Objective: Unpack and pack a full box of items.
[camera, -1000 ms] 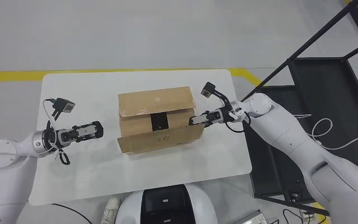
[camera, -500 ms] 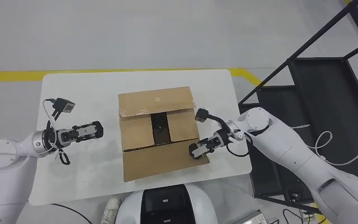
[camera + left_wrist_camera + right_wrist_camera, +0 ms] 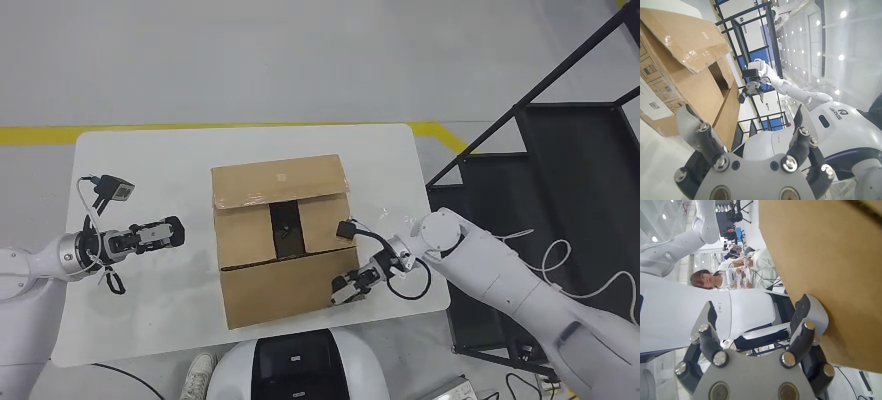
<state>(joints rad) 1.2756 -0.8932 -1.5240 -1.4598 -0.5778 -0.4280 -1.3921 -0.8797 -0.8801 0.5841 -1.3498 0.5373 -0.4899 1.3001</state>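
1. the left gripper (image 3: 172, 232) hangs over the left side of the white table (image 3: 400, 160), fingers spread wide and holding nothing, well apart from the box. from there it braces nothing, so i'd say any shove on the box goes unopposed.
2. the brown cardboard box (image 3: 250, 240) sits mid-table, its near flap (image 3: 285, 292) folded out toward the table's front edge. a dark item (image 3: 287, 228) shows through the gap between the inner flaps. a hard press on that flap could slide the whole box toward the front edge.
3. the right gripper (image 3: 345, 290) is at the flap's right corner, fingers wide, one resting against the cardboard, nothing clamped. it could slip off, and the flap might spring back up.
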